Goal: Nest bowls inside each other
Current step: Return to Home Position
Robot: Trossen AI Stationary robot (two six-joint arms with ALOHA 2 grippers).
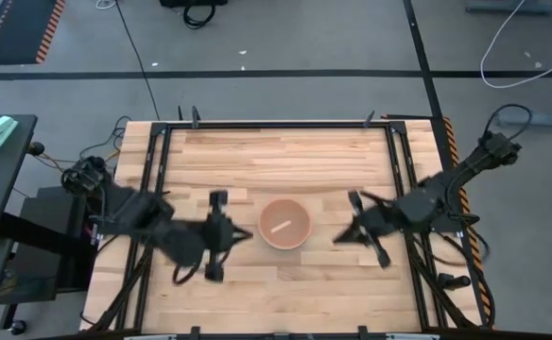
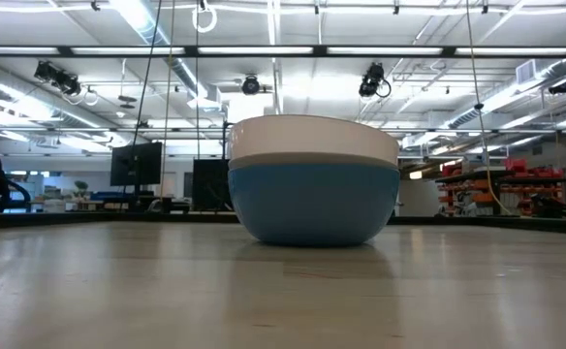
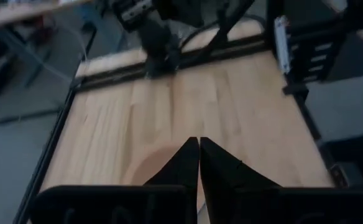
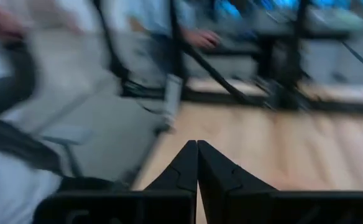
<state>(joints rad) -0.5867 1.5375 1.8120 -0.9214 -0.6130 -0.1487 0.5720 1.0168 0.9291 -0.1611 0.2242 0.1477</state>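
The three bowls stand nested at the table's middle. From above, only the salmon pink bowl (image 1: 284, 224) shows. In the low view the bright blue bowl (image 2: 312, 202) rests on the table by its base, and the pale grey bowl's rim (image 2: 312, 141) sticks up out of it. The pink bowl is hidden there. My left gripper (image 1: 248, 233) (image 3: 199, 146) hangs shut just left of the stack, where the pink bowl (image 3: 145, 167) shows faintly past its fingers. My right gripper (image 1: 336, 237) (image 4: 197, 146) is shut, right of the stack. Neither touches the bowls.
A black metal frame (image 1: 158, 179) runs along the wooden table's left, right and far edges. Bare wood lies on the far and near sides of the stack. In the right wrist view, blurred people stand beyond the table's edge, with a hand (image 4: 201, 38) among them.
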